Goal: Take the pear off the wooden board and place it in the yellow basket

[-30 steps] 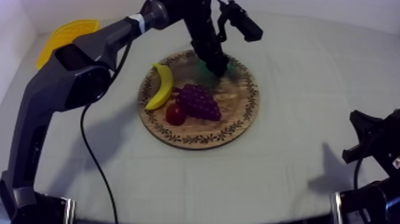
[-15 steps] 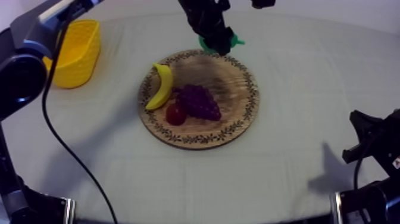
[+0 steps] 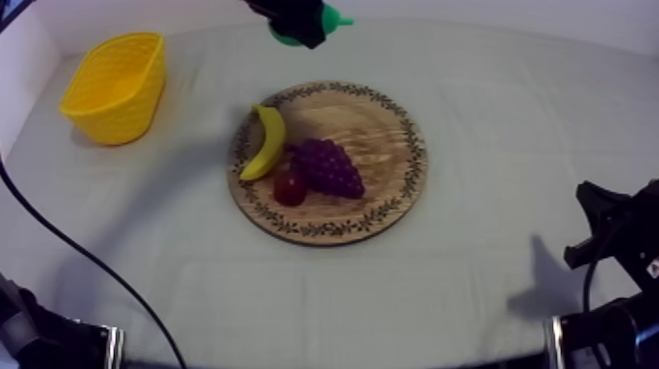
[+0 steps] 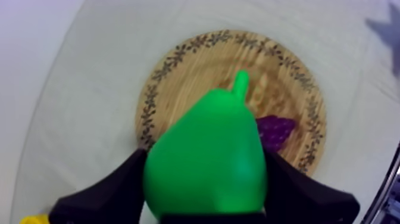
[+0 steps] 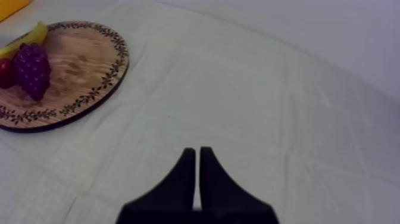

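Three fruits lie on the board (image 3: 387,137): banana (image 3: 265,143), grapes (image 3: 329,167), small red fruit (image 3: 288,186). Our left gripper (image 3: 299,20) is clenched round the pear (image 4: 205,158), held clear above the board, well apart from the yellow basket (image 3: 113,86). Our right gripper (image 5: 197,154) sits low at its own side, jaws pressed together on nothing.

Looks like a robotics lab setup: a surface (image 3: 510,118) under grey-white cloth (image 3: 451,294), bare white wall (image 3: 579,12) behind, toy fruit (image 3: 329,167) set on a wooden board (image 3: 378,123), a black robot arm (image 3: 613,255) at the edge.
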Available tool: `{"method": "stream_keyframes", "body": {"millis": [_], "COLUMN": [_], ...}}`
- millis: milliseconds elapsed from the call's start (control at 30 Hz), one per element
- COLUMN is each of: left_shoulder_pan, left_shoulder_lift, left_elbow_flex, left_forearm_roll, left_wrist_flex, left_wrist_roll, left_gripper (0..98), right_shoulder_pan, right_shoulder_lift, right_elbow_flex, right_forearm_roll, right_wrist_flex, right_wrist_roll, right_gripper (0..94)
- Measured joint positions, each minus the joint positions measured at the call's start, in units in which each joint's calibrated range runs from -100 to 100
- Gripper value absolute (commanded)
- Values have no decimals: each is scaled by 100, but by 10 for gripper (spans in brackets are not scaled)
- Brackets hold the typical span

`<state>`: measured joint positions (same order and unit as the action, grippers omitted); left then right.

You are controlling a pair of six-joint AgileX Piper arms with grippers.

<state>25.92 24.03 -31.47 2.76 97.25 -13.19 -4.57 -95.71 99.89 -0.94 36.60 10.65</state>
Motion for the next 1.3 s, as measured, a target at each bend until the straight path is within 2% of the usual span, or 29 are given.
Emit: {"method": "stream_keyframes", "body": {"millis": [267, 567, 1000, 1300], "left_shoulder_pan": [-563, -1394, -2601, -3012], "left_shoulder_lift": [-438, -739, -1045, -892], "left_elbow_flex": [715, 1428, 1629, 1467], "left_forearm_roll": [-51, -103, -174, -179], "left_wrist_flex": [-89, -215, -147, -61], "left_wrist_roll": [-104, -269, -465, -493], "left_gripper": [571, 574, 571, 577], "right_shoulder_pan": [0, 0, 0, 0], "right_shoulder_lift": [0, 0, 0, 0], "right_elbow_flex": [0, 0, 0, 0], "right_forearm_roll": [0, 0, 0, 0], "right_wrist_flex": [0, 0, 0, 0], "right_wrist_roll": [0, 0, 3, 0], "right_gripper": [4, 4, 4, 4]}}
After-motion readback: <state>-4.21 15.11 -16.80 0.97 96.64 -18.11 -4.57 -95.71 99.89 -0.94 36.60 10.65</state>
